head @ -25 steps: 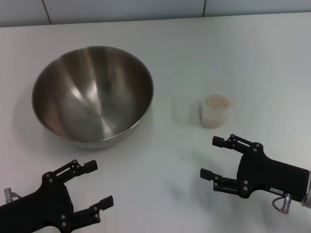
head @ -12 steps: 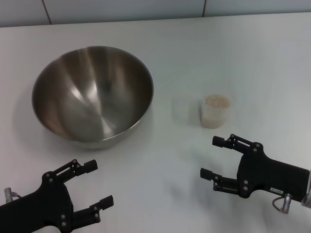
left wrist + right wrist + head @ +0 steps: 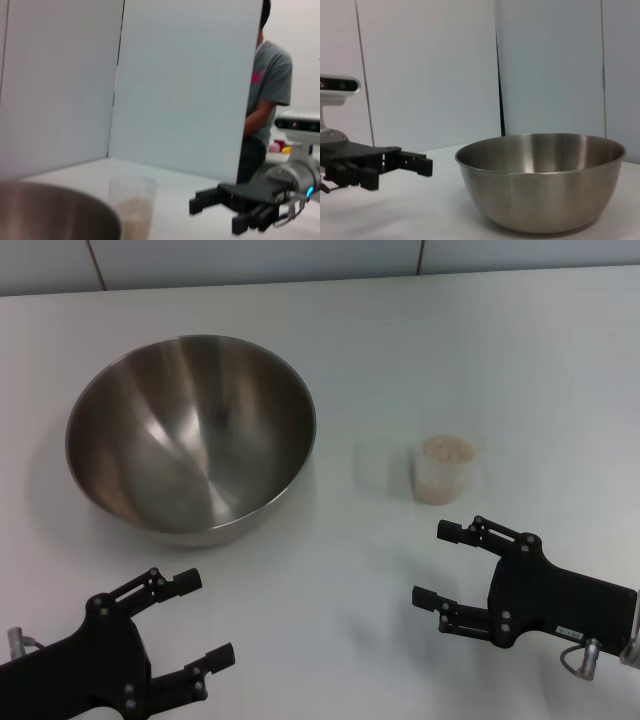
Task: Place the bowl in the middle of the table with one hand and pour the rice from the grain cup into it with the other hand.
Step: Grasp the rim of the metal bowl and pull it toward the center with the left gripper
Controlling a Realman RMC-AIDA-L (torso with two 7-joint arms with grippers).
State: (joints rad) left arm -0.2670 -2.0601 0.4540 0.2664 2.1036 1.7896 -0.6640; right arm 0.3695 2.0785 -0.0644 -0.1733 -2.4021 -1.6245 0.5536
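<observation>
Stainless steel, brushed and shiny inside, made up the large round mixing bowl (image 3: 191, 432), which stood on the left part of the plain white smooth tabletop (image 3: 520, 360), towards the far side and clear of both arms. It was deep, with a small flat base, and its inside was empty. Judged against the task, it sat left of the table's middle, so placing it there looked not yet done.

To its right, well apart from it, stood the small translucent frosted plastic grain cup (image 3: 443, 469), upright and slightly tapered, with no handle. Off-white to pale beige rice (image 3: 445, 449) filled it partway, well below the rim, as a granular mass. None had been poured.

At the near left, the black left gripper (image 3: 193, 621) hovered just nearer than the bowl with its fingers spread wide and holding nothing. That placing seemed to suit it for taking the bowl by its near rim. At the near right, the black right gripper (image 3: 441, 565) hung just nearer than the cup, also spread wide and empty, its opening turned left, past the cup's near side, likely waiting to close round the cup's wall for the pour.

From the right wrist view the bowl (image 3: 540, 179) showed its smooth rounded outer wall, sitting level. From the left wrist view the cup (image 3: 132, 206) appeared frosted, with the rice visible through its wall.

A grey tiled wall edge (image 3: 250, 260) ran along the table's far side.
</observation>
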